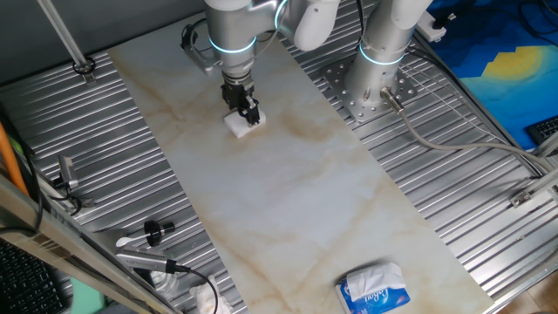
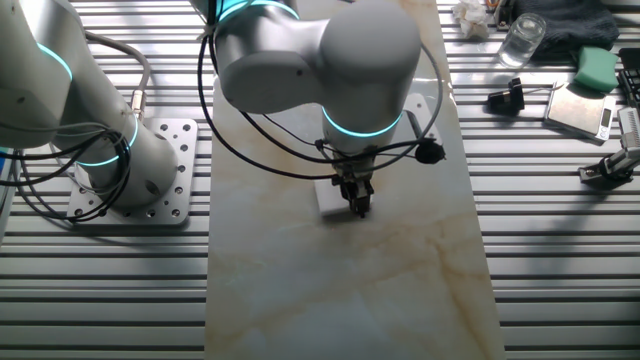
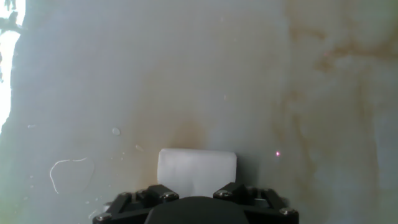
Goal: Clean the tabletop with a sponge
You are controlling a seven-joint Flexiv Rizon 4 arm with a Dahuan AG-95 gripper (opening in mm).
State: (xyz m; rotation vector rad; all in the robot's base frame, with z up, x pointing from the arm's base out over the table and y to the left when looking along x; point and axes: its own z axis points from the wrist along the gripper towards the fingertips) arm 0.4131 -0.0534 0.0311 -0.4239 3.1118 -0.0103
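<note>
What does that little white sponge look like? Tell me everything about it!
The sponge is a small white block that looks like soft foam, with squarish corners and plain sides. The gripper holds it from above, black fingers closed on it, so its top is partly hidden. Its underside is pressed on the marble-look tabletop, near the robot's end of the slab, beside a tan-brown smudge.

Your long off-white marble-look worktop [image 1: 288, 187] carries a small white foam sponge [image 1: 241, 126] and a blue-and-white tissue pack [image 1: 374, 289] near one end.

Smooth marble-look tabletop [image 1: 288, 174], white foam sponge [image 1: 242, 126].
</note>
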